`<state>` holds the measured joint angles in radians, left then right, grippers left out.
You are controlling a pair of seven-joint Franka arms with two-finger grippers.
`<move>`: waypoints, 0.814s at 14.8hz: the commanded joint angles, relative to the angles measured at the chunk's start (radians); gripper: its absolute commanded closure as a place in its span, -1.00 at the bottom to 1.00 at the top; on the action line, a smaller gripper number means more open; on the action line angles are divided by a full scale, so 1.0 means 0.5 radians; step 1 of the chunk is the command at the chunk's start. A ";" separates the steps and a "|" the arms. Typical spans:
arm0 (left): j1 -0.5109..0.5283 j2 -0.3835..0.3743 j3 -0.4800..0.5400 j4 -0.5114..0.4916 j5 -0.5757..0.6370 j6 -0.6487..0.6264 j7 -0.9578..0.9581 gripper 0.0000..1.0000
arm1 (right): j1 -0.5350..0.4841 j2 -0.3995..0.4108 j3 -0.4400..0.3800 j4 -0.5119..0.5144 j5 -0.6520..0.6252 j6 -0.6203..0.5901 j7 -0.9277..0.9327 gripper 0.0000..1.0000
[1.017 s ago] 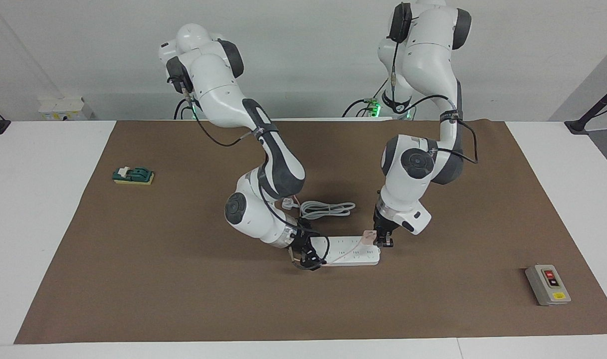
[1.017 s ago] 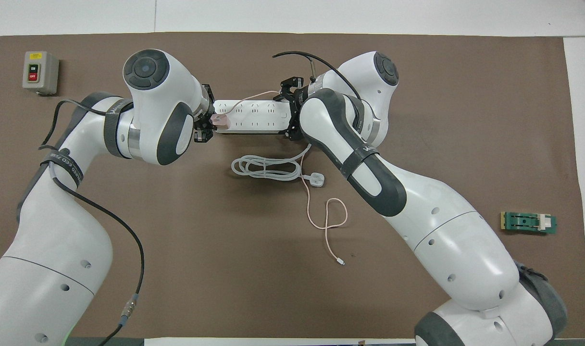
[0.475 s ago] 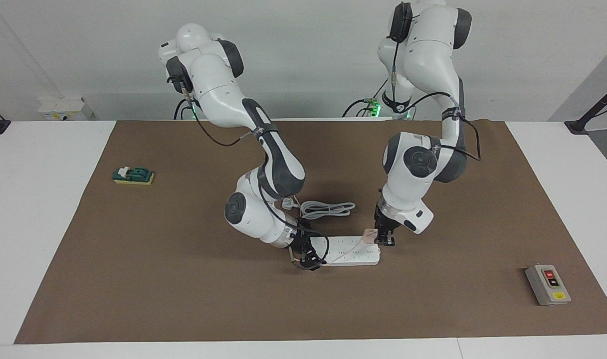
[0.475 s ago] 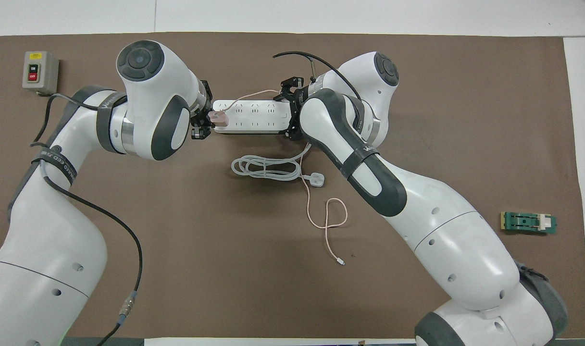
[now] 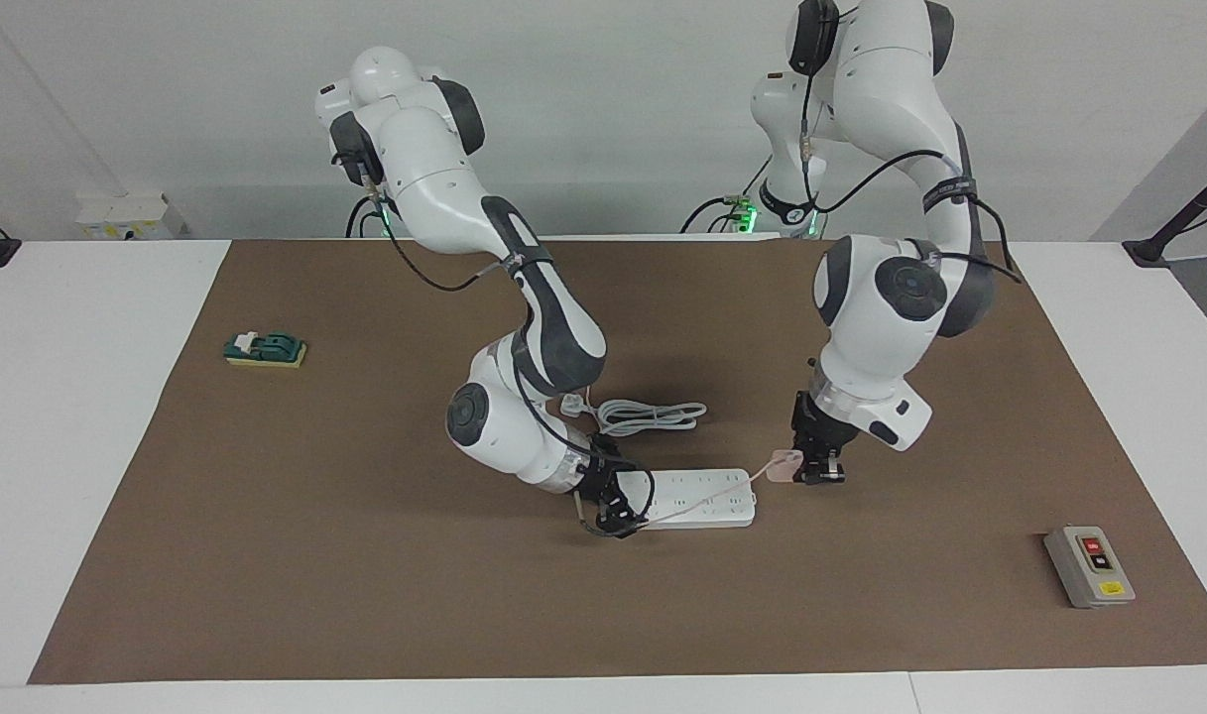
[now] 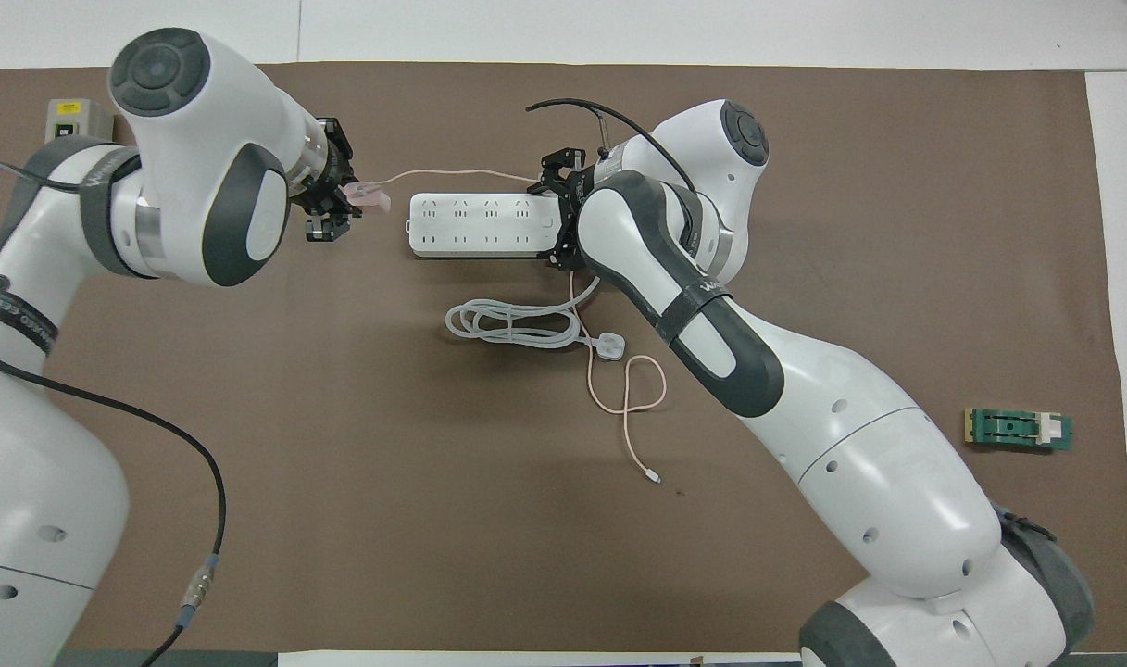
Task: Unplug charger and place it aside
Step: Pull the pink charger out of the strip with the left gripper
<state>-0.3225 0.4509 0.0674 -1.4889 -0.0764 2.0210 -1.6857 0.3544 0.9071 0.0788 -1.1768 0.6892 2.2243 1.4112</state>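
The small pale pink cube-shaped charger (image 5: 784, 465) is already out of its socket. The left gripper (image 5: 811, 470) is clamped tight on it and holds it in the air just off the end of the long white plastic multi-socket power strip (image 5: 700, 498) that lies toward the left arm's end of the tabletop. In the overhead view the charger is at about nine o'clock from the strip, clear of it. Its thin pink cable (image 6: 452, 174) runs from the cube along the strip's edge, passes by the right gripper, then loops on the brown mat (image 6: 341, 417) at about five o'clock from the strip.

The right gripper (image 5: 611, 518) is down at the strip's other end, seemingly pinning it; its jaws are almost fully open, stopped on the strip.

So the unplugging looks done. What remains is to carry the charger aside, set it on the mat and let go.

Readable writing is scant: the grey push-button box (image 5: 1089, 566) shows a red and a black key, and its lettering cannot be made out now. A band on the right arm carries print too small to read.
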 commanded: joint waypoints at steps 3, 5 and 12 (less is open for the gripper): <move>0.344 -0.242 -0.009 -0.029 -0.007 -0.375 0.624 1.00 | -0.031 0.110 -0.029 -0.027 -0.025 0.205 -0.101 -0.23; 0.512 -0.282 -0.009 -0.032 -0.001 -0.480 0.955 1.00 | -0.031 0.110 -0.029 -0.024 -0.025 0.205 -0.101 -0.23; 0.746 -0.444 0.000 -0.421 0.045 -0.248 1.589 1.00 | -0.034 -0.022 -0.044 -0.015 -0.032 0.013 -0.055 -1.00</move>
<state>0.0301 0.3020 0.0737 -1.5733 -0.0677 1.8033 -0.9497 0.3541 0.9101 0.0679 -1.1813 0.6855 2.2208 1.4097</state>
